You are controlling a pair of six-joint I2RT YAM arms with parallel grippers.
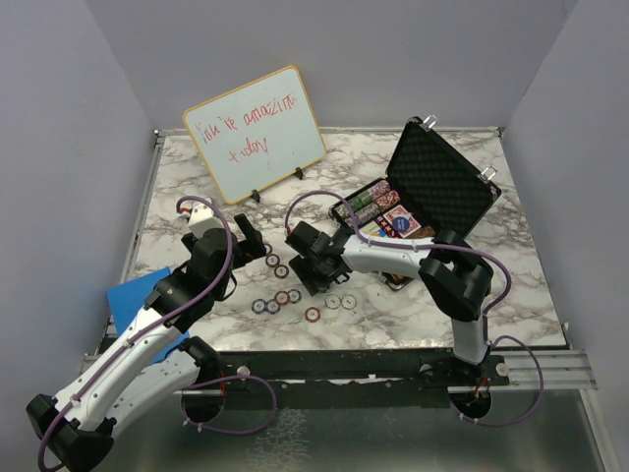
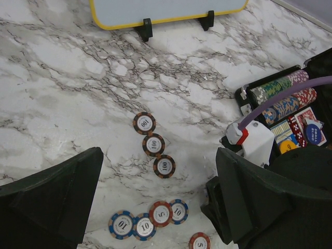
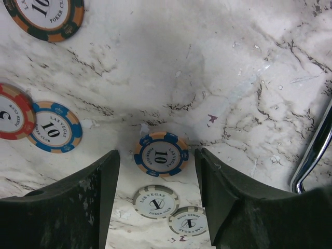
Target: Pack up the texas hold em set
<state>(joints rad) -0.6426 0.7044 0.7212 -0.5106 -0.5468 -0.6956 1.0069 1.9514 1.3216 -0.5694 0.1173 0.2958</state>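
**A:** From above, where is the set sitting?

**B:** The case [image 1: 447, 177] is lying open at the far right of the table [image 1: 472, 285]. Its foam-lined lid is leaning back and its metal edges are shining. Loose chips [image 1: 281, 297] are lying on the glossy marble-look top, short of the near edge. The whiteboard [image 1: 254, 133] is standing far left, with bare top in front of it.

**A:** And the left wrist?

**B:** The left gripper [image 2: 158, 179] is gaping wide and holding nothing. It is hanging over three brown chips [image 2: 153, 145] lying in a slanted line. The right arm [image 2: 257, 142] is crowding its right side.

**A:** Right wrist?

**B:** The right gripper [image 3: 157, 162] is standing with jaws apart on either side of a flat blue chip [image 3: 161, 154]. Slim gaps are showing, so it is gripping nothing. Two pale chips [image 3: 155, 201] are lying nearer the camera. A curved shiny bar [image 3: 311, 155] is showing at the right, possibly the case's handle.
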